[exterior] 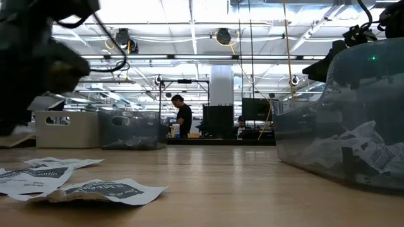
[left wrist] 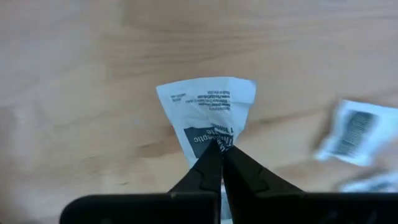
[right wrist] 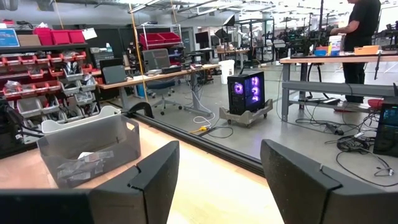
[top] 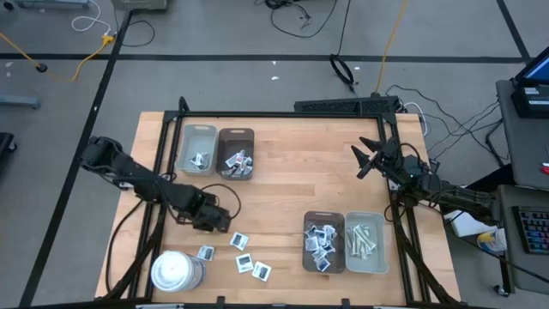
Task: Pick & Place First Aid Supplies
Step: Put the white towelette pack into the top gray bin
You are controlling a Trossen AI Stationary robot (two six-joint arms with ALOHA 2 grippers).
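Packet [left wrist: 208,115] is being pinched at its near edge by the left tool [left wrist: 221,149]; lifting straight up is advisable, toward the trays at 12 o'clock; right tool [right wrist: 217,180] is waiting, spread wide.

left gripper [left wrist: 219,148]: dark fingers pressed together, tips pinching the near edge of a white packet [left wrist: 208,109]
packet: creased, dark-blue print, held above the wooden tabletop [left wrist: 81,81]
second packet [left wrist: 354,130]: blurred, lying well apart; print unreadable
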